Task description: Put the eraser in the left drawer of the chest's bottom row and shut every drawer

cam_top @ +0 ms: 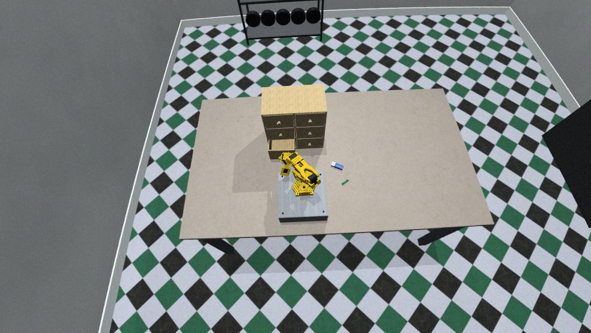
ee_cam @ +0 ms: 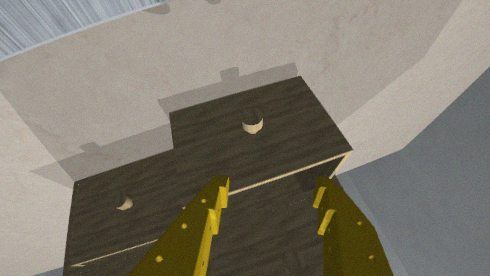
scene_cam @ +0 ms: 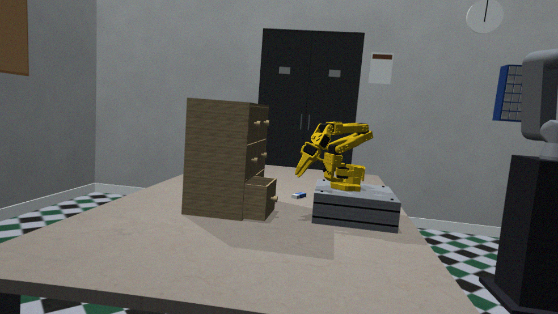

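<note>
One small eraser (cam_top: 337, 165) (scene_cam: 299, 195), white at one end and blue at the other, lay in front of the chest (cam_top: 293, 99) (scene_cam: 216, 160) (ee_cam: 125, 235), to its right. The gripper (cam_top: 285, 170) (scene_cam: 299, 173) (ee_cam: 272, 181) had its fingers a bit spread.

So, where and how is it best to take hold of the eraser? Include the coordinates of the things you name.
Probably across the middle of its long sides, coming from above: the eraser (cam_top: 337, 165) (scene_cam: 299, 195) lies flat, is longer than wide, and its long sides look free for the gripper (ee_cam: 272, 182).
</note>
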`<state>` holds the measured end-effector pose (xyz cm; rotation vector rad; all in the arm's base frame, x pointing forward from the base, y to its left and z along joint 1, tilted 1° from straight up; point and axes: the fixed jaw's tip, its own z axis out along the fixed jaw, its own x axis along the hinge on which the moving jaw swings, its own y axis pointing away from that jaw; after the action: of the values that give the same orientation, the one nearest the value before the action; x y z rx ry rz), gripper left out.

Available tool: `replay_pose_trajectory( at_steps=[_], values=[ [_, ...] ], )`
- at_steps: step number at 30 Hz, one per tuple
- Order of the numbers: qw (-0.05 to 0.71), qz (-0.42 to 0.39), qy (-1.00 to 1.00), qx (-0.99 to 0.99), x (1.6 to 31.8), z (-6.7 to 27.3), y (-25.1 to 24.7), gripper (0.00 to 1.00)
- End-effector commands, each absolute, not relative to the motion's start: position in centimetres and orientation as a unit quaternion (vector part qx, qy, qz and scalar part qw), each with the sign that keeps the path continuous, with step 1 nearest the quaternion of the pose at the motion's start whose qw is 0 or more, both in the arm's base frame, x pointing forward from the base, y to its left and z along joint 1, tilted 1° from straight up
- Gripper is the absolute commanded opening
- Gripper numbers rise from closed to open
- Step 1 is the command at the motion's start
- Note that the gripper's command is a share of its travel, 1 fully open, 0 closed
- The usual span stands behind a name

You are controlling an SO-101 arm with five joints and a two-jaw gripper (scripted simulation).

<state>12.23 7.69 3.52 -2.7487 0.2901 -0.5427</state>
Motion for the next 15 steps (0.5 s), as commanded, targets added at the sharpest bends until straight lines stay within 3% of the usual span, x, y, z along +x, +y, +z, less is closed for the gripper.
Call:
replay_pose_trajectory(
  at_steps=[1,15],
  values=[
    [0.173,-0.187,0.150,-0.955,12.33,3.81,7.66,0.21],
    [0.198,-0.161,0.292,-0.922,12.21,3.76,7.64,0.21]
  ],
)
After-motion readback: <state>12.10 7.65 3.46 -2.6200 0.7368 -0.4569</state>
